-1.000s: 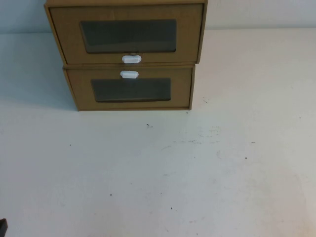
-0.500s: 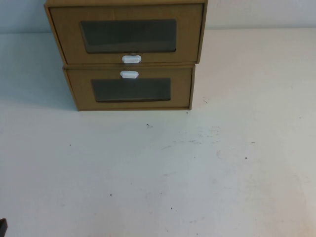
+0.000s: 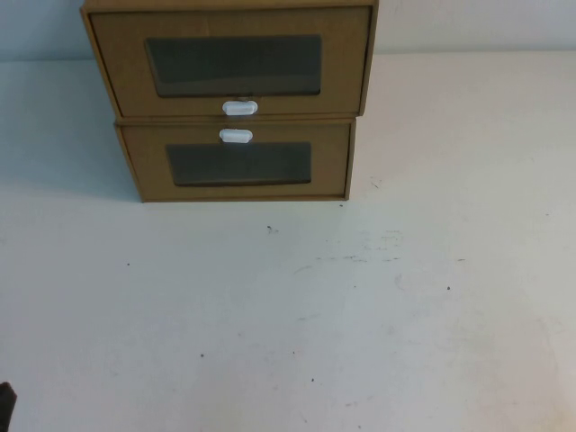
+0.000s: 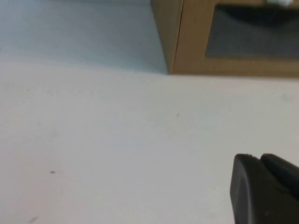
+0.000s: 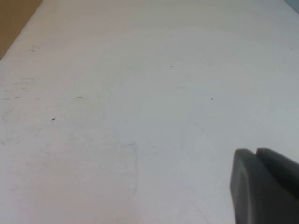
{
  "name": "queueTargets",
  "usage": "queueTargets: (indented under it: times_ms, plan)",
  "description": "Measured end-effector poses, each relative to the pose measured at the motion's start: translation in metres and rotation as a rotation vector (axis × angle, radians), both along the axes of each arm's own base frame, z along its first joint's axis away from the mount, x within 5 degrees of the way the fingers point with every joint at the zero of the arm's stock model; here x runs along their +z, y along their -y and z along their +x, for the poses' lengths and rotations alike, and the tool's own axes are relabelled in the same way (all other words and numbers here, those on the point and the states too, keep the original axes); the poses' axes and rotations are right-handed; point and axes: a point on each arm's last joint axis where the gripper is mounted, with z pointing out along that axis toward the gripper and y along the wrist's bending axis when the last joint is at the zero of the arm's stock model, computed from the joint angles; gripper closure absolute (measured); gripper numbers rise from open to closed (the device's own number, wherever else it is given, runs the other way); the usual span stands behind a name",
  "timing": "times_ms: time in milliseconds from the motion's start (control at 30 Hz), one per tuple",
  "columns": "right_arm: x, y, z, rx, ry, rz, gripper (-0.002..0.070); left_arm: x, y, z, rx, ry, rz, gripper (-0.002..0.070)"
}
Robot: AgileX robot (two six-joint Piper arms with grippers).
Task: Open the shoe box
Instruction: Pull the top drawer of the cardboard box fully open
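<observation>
The left hand (image 3: 5, 409) has crept slightly further in at the worktop's (image 3: 360, 315) near left corner, fingers together. The upper shoe box (image 3: 229, 58) and lower shoe box (image 3: 236, 162) sit stacked and shut at the far edge, untouched, so opening has barely begun. The right hand (image 5: 257, 156), pinched closed, hangs over bare worktop.

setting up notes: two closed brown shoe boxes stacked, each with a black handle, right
No: the high view shows the upper handle and lower handle are white, not black; the rest holds. Left gripper, shut, sits at the near left of the table; right gripper, shut, hangs over it.
</observation>
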Motion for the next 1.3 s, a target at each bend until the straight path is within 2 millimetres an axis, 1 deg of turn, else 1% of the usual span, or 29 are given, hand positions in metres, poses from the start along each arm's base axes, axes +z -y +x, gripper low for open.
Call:
queueTargets:
  times_ms: [167, 267, 367, 533, 633, 667, 800, 933, 1100, 1233, 1300]
  plan:
    - [0.000, 0.000, 0.000, 0.000, 0.000, 0.000, 0.0690, 0.014, 0.002, 0.002, 0.049, 0.098, -0.396, 0.0680]
    - [0.000, 0.000, 0.000, 0.000, 0.000, 0.000, 0.0690, 0.020, 0.000, 0.003, 0.074, 0.147, -0.530, 0.0680]
    - [0.000, 0.000, 0.000, 0.000, 0.000, 0.000, 0.0690, 0.023, -0.002, 0.003, 0.089, 0.178, -0.571, 0.0680]
    - [0.000, 0.000, 0.000, 0.000, 0.000, 0.000, 0.0690, 0.025, -0.003, 0.003, 0.098, 0.197, -0.583, 0.0680]
    - [0.000, 0.000, 0.000, 0.000, 0.000, 0.000, 0.0690, 0.026, -0.002, 0.003, 0.090, 0.185, -0.581, 0.0680]
    - [0.000, 0.000, 0.000, 0.000, 0.000, 0.000, 0.0690, 0.029, 0.000, 0.004, 0.079, 0.162, -0.572, 0.0680]
    - [0.000, 0.000, 0.000, 0.000, 0.000, 0.000, 0.0690, 0.057, 0.007, 0.011, 0.016, 0.035, -0.449, 0.0680]
    - [0.000, 0.000, 0.000, 0.000, 0.000, 0.000, 0.0690, 0.093, 0.017, 0.031, -0.068, -0.141, -0.315, 0.0680]
    - [0.000, 0.000, 0.000, 0.000, 0.000, 0.000, 0.0690, 0.146, 0.027, 0.075, -0.198, -0.272, -0.141, 0.0680]
    - [0.000, 0.000, 0.000, 0.000, 0.000, 0.000, 0.0690, 0.186, 0.035, 0.114, -0.299, -0.307, -0.055, 0.0680]
    - [0.000, 0.000, 0.000, 0.000, 0.000, 0.000, 0.0690, 0.210, 0.040, 0.138, -0.353, -0.296, -0.026, 0.0680]
